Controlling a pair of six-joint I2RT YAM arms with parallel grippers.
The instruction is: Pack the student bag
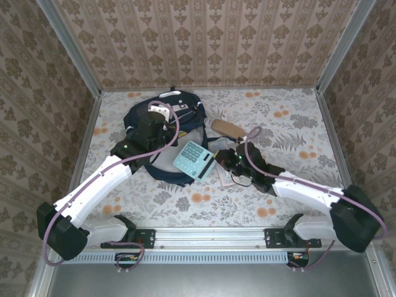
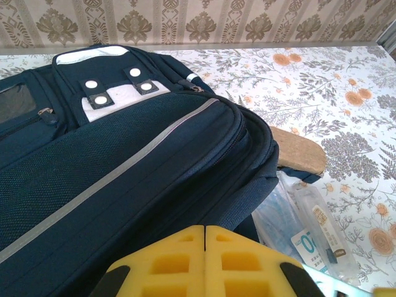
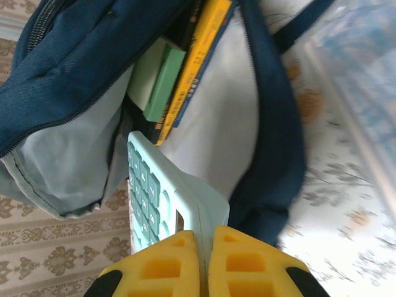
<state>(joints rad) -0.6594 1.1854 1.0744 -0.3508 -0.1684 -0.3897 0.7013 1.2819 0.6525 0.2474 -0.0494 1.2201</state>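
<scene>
While the left gripper (image 2: 205, 230) hangs shut above the student bag (image 2: 124, 167), the right gripper (image 3: 204, 235) pinches a mint calculator (image 3: 151, 192) by its edge at the bag's open mouth.

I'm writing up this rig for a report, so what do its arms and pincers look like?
Both the left arm and right arm have white links, black joints and bases, and a looping mauve cable. The left pincer and right pincer have yellow, grid-moulded fingers with black backing.
</scene>
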